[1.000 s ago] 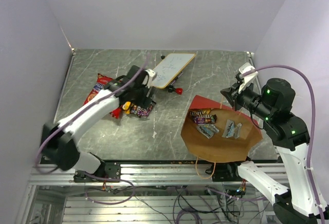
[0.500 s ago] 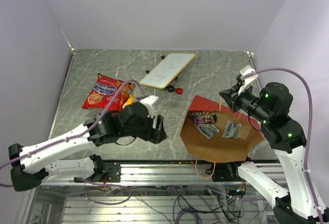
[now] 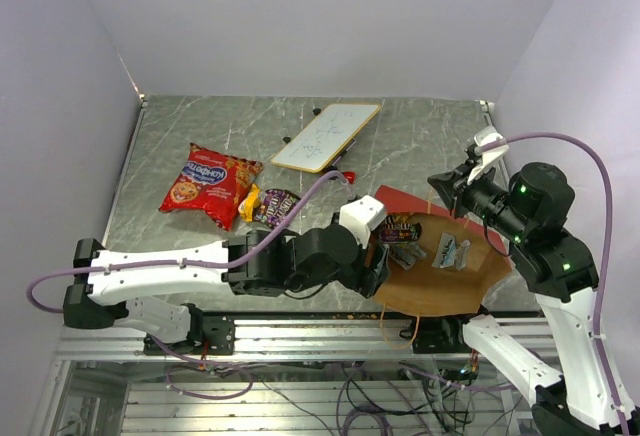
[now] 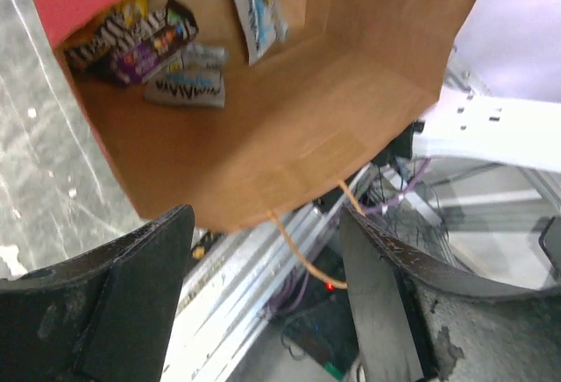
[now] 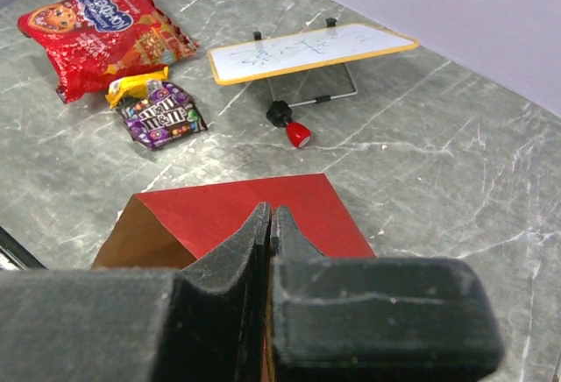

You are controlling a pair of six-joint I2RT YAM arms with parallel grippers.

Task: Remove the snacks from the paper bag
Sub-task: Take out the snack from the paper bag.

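Left wrist: left gripper (image 4: 263, 233) released, fingers spread at the mouth of the paper bag (image 4: 289, 137), holding nothing. Bag lies at 4 o'clock on the counter (image 3: 200, 136), with a yellow packet, the dark brown packet (image 4: 131, 40) and light blue packets (image 4: 186, 90) inside. Beyond, right gripper (image 5: 269, 215) clenched at bag's far rim, pinch hidden. Purple packet (image 5: 162, 115), yellow packet (image 5: 136, 84), chip bag (image 5: 101, 36) out at 10 o'clock.

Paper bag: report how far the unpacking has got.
Done: the chip bag, yellow packet and purple packet lie on the table. In hand: right gripper holds the paper bag, left gripper open at its mouth. Remaining: another yellow packet, the dark brown packet and light blue packets inside.
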